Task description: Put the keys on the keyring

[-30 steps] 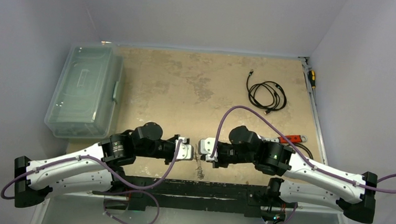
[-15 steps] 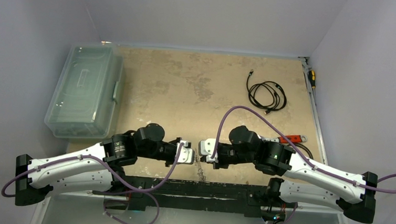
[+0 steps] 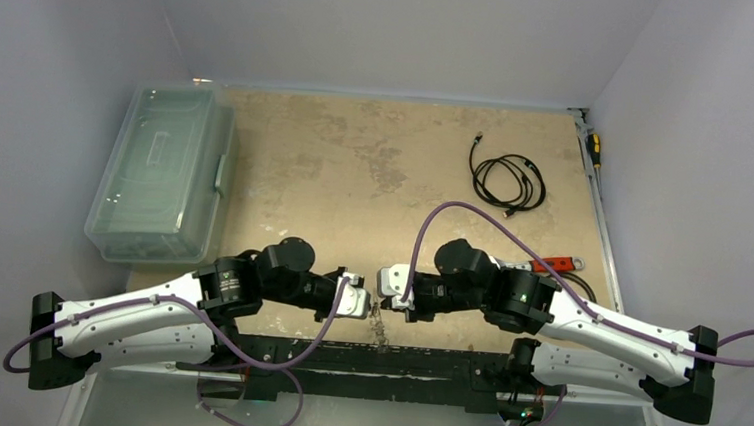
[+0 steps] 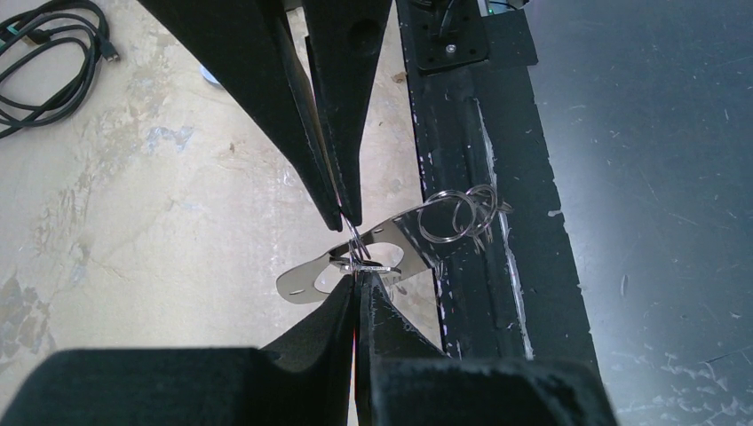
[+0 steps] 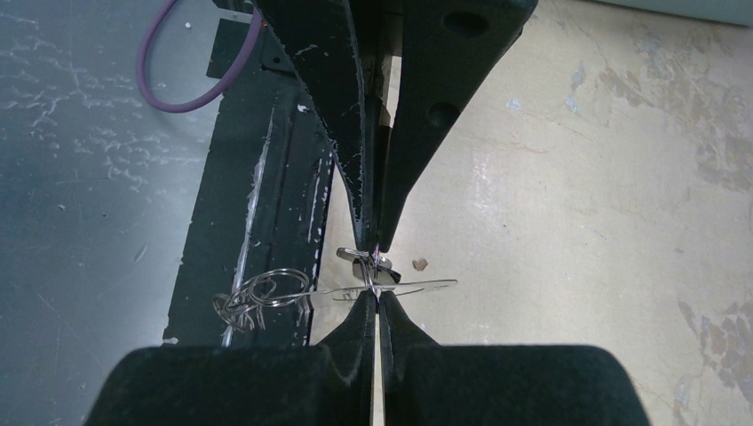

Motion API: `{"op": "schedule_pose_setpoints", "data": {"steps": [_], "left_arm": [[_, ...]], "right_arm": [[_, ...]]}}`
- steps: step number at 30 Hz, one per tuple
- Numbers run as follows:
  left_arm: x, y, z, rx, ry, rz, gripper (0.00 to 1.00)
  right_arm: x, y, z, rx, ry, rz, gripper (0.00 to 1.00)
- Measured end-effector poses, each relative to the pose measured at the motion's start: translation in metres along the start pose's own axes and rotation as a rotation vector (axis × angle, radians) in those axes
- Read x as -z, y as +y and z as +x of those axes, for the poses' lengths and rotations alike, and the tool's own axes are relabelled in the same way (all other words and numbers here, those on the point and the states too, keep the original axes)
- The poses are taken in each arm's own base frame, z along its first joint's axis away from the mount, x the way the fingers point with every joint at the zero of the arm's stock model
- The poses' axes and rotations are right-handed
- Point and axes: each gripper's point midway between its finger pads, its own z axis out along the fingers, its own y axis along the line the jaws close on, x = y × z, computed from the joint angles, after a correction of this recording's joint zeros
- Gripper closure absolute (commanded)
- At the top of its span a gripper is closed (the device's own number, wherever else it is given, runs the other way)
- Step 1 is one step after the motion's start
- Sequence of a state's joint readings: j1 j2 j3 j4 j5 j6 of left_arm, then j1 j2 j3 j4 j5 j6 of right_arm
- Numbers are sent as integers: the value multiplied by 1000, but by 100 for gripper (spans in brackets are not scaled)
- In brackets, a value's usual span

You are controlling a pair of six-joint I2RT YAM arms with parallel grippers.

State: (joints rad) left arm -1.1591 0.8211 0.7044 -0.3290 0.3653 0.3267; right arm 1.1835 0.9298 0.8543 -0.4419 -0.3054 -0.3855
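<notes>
Left gripper (image 4: 358, 293) and right gripper (image 5: 375, 306) pinch the keyring (image 4: 455, 216) tip to tip over the table's (image 3: 356, 171) near edge; hold both pinches firm and twist gently so nothing slips

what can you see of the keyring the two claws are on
The keyring is a flat, shiny crescent strip of thin silver metal with small slots. A bunch of thin wire rings sits at one end, over the black strip along the table edge. It lies roughly level, seemingly held off the table. The left claw and right claw pinch its middle from opposite sides.
</notes>
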Motion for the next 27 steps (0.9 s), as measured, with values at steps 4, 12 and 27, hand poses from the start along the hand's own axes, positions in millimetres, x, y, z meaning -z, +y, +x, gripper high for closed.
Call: {"op": "schedule_pose_setpoints", "data": {"steps": [4, 12, 27], "left_arm": [[0, -1, 0, -1, -1, 4, 100], [0, -1, 0, 0, -1, 3, 100], [-2, -1, 1, -3, -9, 5, 100]], "right_arm": [[0, 0, 0, 0, 0, 0, 100], [-2, 0, 1, -3, 7, -5, 100], [-5, 2, 6, -11, 27, -15, 100]]}}
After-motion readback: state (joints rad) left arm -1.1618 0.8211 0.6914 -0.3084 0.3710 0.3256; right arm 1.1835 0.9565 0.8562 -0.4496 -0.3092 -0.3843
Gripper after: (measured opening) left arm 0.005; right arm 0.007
